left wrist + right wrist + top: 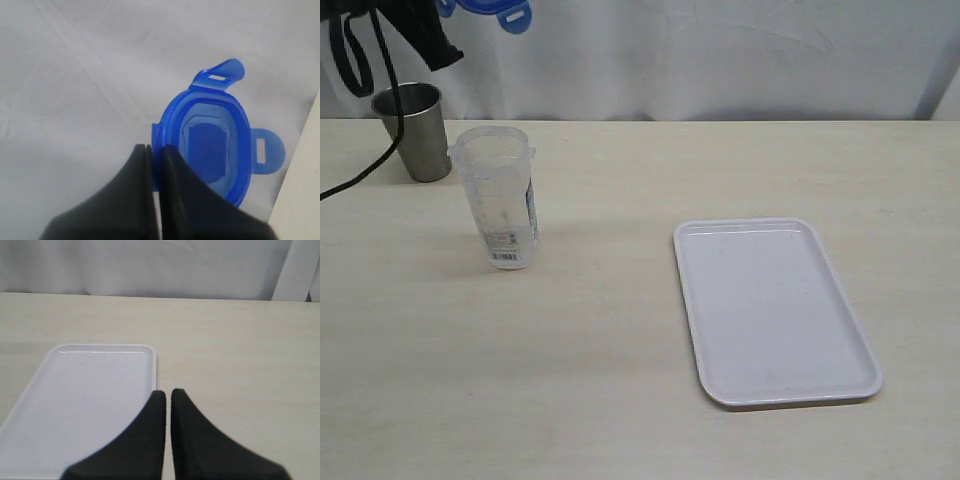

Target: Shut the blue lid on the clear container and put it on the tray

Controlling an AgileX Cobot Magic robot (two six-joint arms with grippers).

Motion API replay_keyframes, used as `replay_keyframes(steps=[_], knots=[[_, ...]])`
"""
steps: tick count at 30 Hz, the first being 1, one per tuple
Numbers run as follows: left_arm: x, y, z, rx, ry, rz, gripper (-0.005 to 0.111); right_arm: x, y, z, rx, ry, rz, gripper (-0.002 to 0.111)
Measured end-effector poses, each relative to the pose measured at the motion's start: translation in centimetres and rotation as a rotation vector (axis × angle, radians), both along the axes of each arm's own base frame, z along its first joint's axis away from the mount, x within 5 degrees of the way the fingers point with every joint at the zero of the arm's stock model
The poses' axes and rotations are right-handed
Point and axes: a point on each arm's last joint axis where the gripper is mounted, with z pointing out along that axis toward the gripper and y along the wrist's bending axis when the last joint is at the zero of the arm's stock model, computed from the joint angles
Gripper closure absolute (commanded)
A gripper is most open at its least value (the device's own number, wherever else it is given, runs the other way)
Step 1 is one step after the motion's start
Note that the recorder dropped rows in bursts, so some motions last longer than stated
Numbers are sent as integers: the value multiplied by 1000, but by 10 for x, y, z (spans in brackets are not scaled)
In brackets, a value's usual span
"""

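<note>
The blue lid (210,150) hangs in the air before the white backdrop, pinched at its rim by my left gripper (156,147), which is shut on it. In the exterior view the lid (505,14) shows at the top edge, high above the table, beside the black left arm (428,42). The clear container (500,200) stands upright and uncovered on the left of the table, below the lid. The white tray (775,310) lies flat on the right with nothing on it. My right gripper (168,392) is shut on nothing, with the tray ahead of it and to the left.
A grey steel cup (415,130) stands behind and left of the container. A black cable (360,170) runs down beside the cup to the table's left edge. A white cloth backdrop (720,50) closes off the far side of the table.
</note>
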Motion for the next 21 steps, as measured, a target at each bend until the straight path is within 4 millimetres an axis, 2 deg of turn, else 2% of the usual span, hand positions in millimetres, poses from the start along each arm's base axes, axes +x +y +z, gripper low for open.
replay_keyframes(steps=[2, 6, 10, 13, 16, 21], knots=[[9, 2, -12, 121, -13, 1, 107, 0, 0, 0, 0, 0, 0, 104], [23, 0, -36, 243, 25, -14, 107, 0, 0, 0, 0, 0, 0, 104], [23, 0, -43, 315, 52, -31, 107, 0, 0, 0, 0, 0, 0, 104], [26, -1, -52, 319, 95, -32, 107, 0, 0, 0, 0, 0, 0, 104], [32, -1, -53, 222, 74, 9, 107, 0, 0, 0, 0, 0, 0, 104], [38, -3, -64, 226, 85, 18, 107, 0, 0, 0, 0, 0, 0, 104]])
